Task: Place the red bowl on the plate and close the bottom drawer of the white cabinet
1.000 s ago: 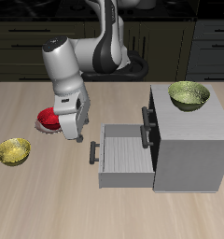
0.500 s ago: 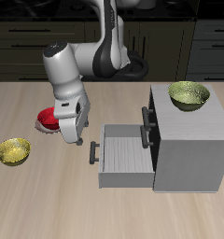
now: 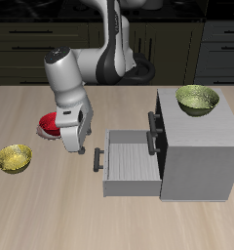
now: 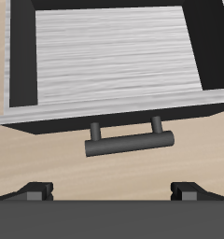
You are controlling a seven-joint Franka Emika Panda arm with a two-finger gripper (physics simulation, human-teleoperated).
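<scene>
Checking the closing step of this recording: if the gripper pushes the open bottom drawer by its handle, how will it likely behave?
The bottom drawer looks rigid and empty, so it should probably slide straight in with little resistance. Its handle is a round bar on two posts; the fingertips could slip off, so a centred push seems safer.

A light wooden table [image 3: 51, 210] is seen under even light; dark cabinets [image 3: 31, 44] with long handles are ranged behind its back edge.

Exterior view from above and in front, taking in part of the table [image 3: 51, 210], white cabinet [image 3: 199, 146] and arm, wrist view close, looking apparently straight down, both sharing the bottom drawer [image 3: 129, 164] [image 4: 114, 65] and its dark bar handle [image 4: 129, 139].
</scene>
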